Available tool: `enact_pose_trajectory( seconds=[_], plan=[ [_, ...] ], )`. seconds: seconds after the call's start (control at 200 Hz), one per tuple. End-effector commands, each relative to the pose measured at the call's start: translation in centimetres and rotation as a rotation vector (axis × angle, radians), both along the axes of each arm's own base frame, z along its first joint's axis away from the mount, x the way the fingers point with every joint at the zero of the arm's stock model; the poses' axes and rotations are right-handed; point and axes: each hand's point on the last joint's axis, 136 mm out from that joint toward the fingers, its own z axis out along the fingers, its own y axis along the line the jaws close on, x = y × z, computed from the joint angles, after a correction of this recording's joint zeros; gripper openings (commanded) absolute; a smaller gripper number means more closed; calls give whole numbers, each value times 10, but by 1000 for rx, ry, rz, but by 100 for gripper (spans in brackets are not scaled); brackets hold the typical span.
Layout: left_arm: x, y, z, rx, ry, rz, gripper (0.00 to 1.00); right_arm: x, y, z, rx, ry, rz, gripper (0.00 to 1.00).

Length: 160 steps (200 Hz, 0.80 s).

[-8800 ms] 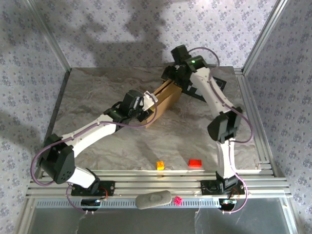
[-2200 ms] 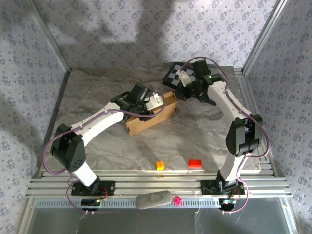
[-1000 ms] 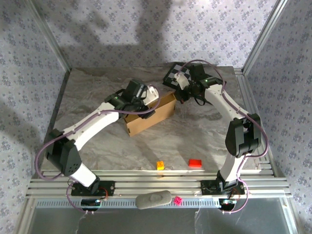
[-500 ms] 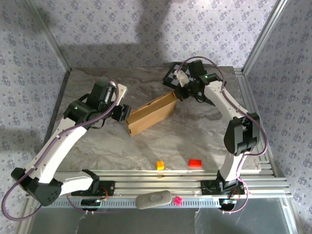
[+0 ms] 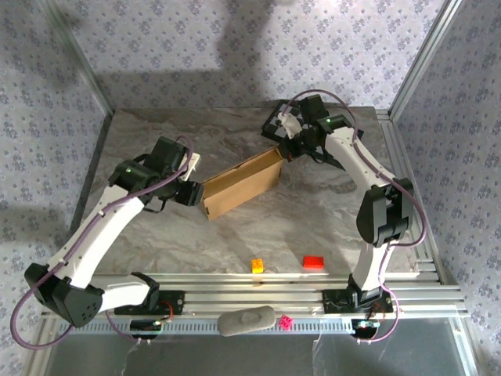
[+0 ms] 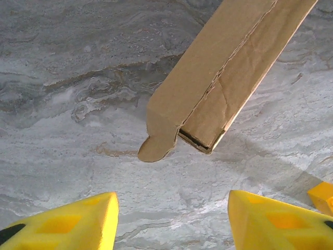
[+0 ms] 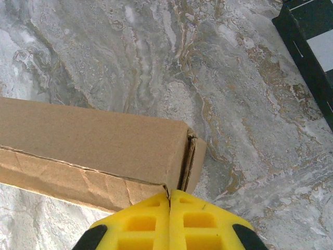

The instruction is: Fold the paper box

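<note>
Right jaws closed (left jaws parted) beside box.

We're looking into a robotics lab test cell here: a white jointed left arm and its right twin are sitting bolted to silver aluminium rails at 6 o'clock. A grey marble-patterned tabletop is stretching ahead, a silver aluminium frame post is rising at 10 o'clock, lilac floral-papered wall panels are closing everything in, and a black-and-white checkered board is lying at 1 o'clock.

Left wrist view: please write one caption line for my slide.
Open left gripper facing one end of the paper box on the table.
</note>
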Motion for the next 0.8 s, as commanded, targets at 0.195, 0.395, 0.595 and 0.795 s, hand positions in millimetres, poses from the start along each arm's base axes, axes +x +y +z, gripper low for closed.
enact_pose_trajectory(
  seconds=[0.195, 0.395, 0.595, 0.795],
  plan=[
    [14, 3, -21, 71, 22, -31, 53, -2, 2, -2, -3, 45, -9, 0],
    [22, -4, -28, 56, 25, -40, 47, -2, 2, -1, -4, 51, -12, 0],
    [24, -1, -36, 86, 41, -42, 37, -1, 1, 0, -1, 51, -13, 0],
    [24, -4, -37, 74, 47, -37, 11, -1, 2, 0, 0, 53, -15, 0]
  ],
)
